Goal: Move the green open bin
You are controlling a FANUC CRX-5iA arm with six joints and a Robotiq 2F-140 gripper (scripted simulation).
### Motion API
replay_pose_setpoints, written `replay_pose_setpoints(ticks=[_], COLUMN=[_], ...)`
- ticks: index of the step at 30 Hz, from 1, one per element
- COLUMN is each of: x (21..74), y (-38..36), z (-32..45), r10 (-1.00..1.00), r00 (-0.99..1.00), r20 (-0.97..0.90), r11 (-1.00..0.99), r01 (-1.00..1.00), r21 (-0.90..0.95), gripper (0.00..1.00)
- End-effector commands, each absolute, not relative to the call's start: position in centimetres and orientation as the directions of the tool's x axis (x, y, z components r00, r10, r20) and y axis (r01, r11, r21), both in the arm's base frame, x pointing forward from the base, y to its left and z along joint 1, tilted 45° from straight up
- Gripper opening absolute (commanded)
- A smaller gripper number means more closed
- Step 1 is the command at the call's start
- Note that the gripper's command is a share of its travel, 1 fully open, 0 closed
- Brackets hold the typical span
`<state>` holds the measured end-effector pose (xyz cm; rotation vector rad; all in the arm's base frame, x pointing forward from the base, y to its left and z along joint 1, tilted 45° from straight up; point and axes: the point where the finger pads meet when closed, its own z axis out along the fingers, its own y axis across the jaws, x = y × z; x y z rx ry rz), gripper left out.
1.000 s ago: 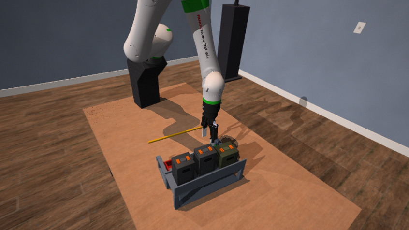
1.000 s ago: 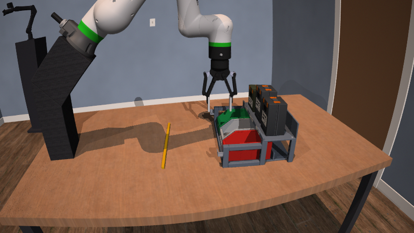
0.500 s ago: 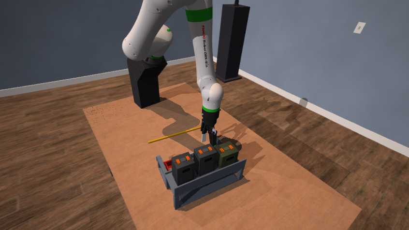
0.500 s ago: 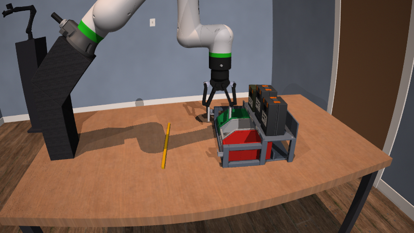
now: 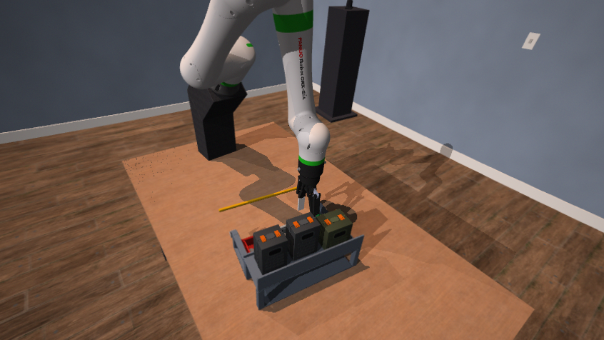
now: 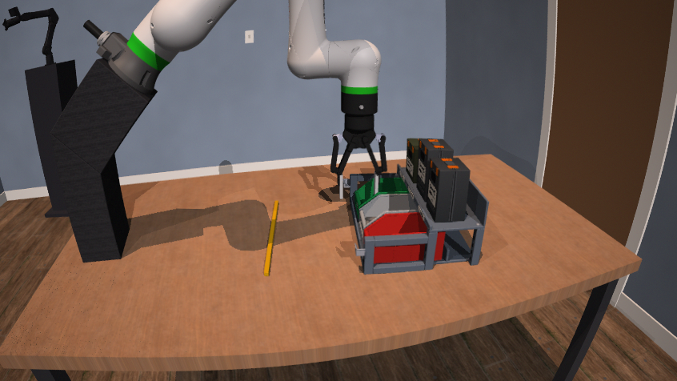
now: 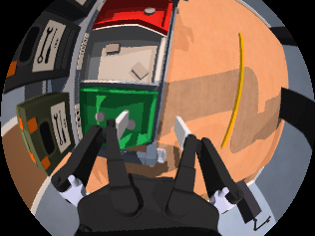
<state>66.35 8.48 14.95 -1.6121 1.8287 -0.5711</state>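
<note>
The green open bin [image 6: 371,194] [image 7: 142,100] sits in the shelf [image 5: 310,266] [image 6: 401,239] [image 7: 160,106], at one end of the row, with at least two grey roundish parts [image 7: 131,123] inside it. The claw [image 5: 307,207] [image 6: 358,186] [image 7: 152,119] points down at this bin, its fingers apart. One fingertip shows over the bin's interior and the other is out past the bin's front, above the table top [image 5: 380,291] [image 6: 213,312] [image 7: 204,54]; whether either touches the bin, I cannot tell.

Next to the green bin is a grey bin [image 6: 391,202] [image 7: 92,59], in the middle of the row, holding two blocky pale parts: one part [image 7: 113,48] lies near its back, the other part [image 7: 140,71] nearer its front. Beyond that, at the other end, stands a red bin [image 5: 248,243] [image 6: 396,223] [image 7: 107,16] with a round grey part [image 7: 150,10] in it.

Behind the bins, on the shelf's upper level, stand three upright cases with orange latches: an olive case [image 5: 335,231] [image 6: 412,161] [image 7: 37,133] at the green bin's end and two dark ones, the middle case [image 5: 303,241] [image 6: 426,175] [image 7: 52,46] and the end case [image 5: 270,253] [image 6: 447,191]. What they contain is hidden. A yellow strip [image 5: 257,198] [image 6: 270,237] [image 7: 240,94] lies on the table top, well apart from the shelf's front.

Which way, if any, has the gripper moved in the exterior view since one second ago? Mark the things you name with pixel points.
Yes, down: against the green bin [image 6: 371,191] [image 7: 142,101], the gripper [image 6: 358,186] [image 7: 152,119] sits lower.
</note>
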Motion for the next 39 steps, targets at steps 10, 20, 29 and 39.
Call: replay_pose_setpoints(ticks=[10,20,29,39], x=[66.00,66.00,65.83,65.80], y=[8.45,8.45,8.43,8.43], z=[15.32,15.32,15.50,15.54], r10=[-0.984,-0.984,-0.984,-0.984], r00=[-0.056,-0.056,-0.056,-0.056], r20=[-0.170,-0.170,-0.170,-0.170], r11=[0.159,0.159,0.159,0.159], r01=[-0.711,-0.711,-0.711,-0.711], r21=[-0.685,-0.685,-0.685,-0.685], gripper=[0.57,0.57,0.57,0.57])
